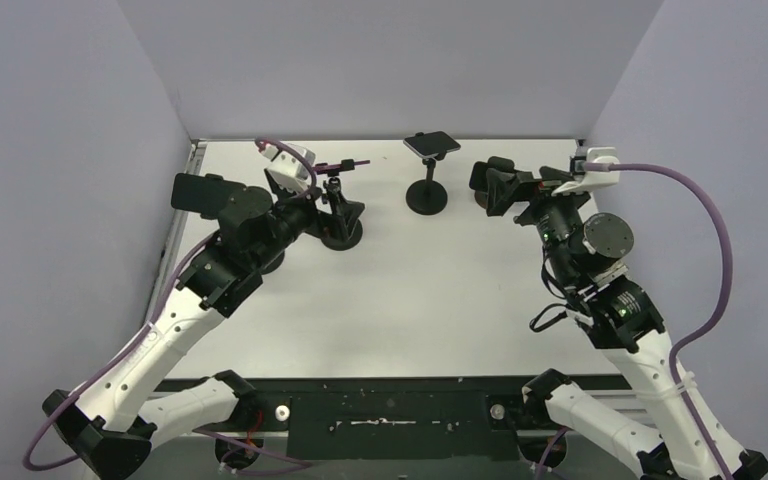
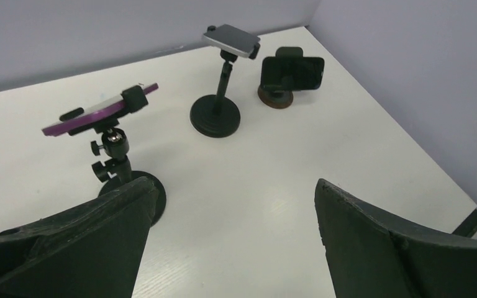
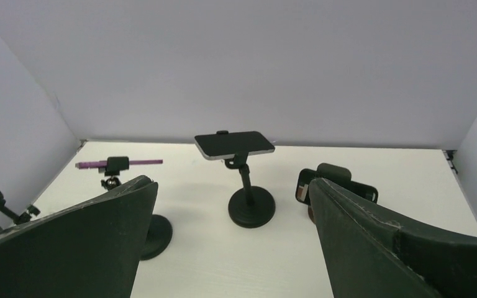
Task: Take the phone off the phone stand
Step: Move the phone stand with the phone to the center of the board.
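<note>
Four phone stands are on the white table (image 1: 400,290). The second black stand (image 1: 341,232) from the left clamps a purple phone (image 2: 99,108), seen nearly edge-on. The next black stand (image 1: 427,195) holds a grey phone (image 1: 432,143). The right stand, with a brown base, holds a black phone (image 2: 295,71). My left gripper (image 2: 231,183) is open and empty, with its left finger well above the purple phone's stand base. My right gripper (image 3: 233,181) is open and empty, well above and short of the black phone (image 3: 304,186), which its right finger partly hides.
Grey walls close in the table at the back, left and right. A purple cable (image 1: 700,210) loops from the right wrist. The table's metal left edge (image 1: 185,190) runs along the left wall.
</note>
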You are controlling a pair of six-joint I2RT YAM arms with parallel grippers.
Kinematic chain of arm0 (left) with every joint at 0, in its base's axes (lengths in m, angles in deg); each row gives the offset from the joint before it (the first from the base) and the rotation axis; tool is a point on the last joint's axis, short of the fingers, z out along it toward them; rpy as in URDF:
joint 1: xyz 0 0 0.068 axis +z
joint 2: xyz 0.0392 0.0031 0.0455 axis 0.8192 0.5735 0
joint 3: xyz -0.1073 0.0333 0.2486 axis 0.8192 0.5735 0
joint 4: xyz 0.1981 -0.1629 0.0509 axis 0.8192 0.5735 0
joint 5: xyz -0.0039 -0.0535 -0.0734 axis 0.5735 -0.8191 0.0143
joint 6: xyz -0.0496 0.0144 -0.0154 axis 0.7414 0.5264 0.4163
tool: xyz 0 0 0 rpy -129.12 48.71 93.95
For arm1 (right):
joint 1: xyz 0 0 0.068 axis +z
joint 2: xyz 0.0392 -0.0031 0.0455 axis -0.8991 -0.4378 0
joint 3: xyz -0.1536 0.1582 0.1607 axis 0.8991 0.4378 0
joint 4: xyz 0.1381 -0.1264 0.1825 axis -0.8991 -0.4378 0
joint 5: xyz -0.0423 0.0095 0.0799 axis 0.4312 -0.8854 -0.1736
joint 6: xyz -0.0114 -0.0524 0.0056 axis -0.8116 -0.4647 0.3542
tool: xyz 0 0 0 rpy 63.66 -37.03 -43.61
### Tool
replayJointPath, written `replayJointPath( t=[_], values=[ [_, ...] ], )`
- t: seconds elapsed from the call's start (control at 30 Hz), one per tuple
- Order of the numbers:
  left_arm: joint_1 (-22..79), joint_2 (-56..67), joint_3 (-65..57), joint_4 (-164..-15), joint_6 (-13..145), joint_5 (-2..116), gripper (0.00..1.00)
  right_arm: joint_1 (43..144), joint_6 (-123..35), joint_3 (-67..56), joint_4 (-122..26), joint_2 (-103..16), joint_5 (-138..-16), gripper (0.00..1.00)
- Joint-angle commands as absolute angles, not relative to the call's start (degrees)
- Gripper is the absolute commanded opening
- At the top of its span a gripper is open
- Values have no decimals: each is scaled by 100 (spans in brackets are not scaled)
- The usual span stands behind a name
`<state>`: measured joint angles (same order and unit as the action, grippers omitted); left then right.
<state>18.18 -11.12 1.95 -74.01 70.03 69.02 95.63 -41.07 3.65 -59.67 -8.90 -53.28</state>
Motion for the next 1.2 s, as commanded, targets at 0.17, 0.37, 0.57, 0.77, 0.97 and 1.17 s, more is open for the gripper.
replayJointPath(
  t=[0.17, 0.37, 0.57, 0.77, 0.97, 1.17],
  values=[
    [1798, -1672, 1524, -8438, 6849, 6045, 97, 9593, -3513, 1071, -5742, -1230, -6566, 100],
    [1795, -1918, 2298, -9012, 6828, 6115, 97, 9577, -2578, 1363, -5429, -1701, -6442, 98],
    [1794, -2228, 2888, -9373, 6944, 6356, 97, 8635, -1684, 1551, -5093, -2132, -6820, 90],
    [1749, -2441, 3000, -9461, 6762, 6141, 86, 7003, -1112, 2575, -4281, -1918, -7332, 89],
    [1699, -2564, 3170, -9691, 6819, 6027, 90, 6423, -1100, 3728, -3097, -1626, -6923, 100],
    [1652, -2491, 3114, -9606, 6803, 6029, 91, 6182, -1134, 3913, -2567, -2110, -6592, 100]
  ],
)
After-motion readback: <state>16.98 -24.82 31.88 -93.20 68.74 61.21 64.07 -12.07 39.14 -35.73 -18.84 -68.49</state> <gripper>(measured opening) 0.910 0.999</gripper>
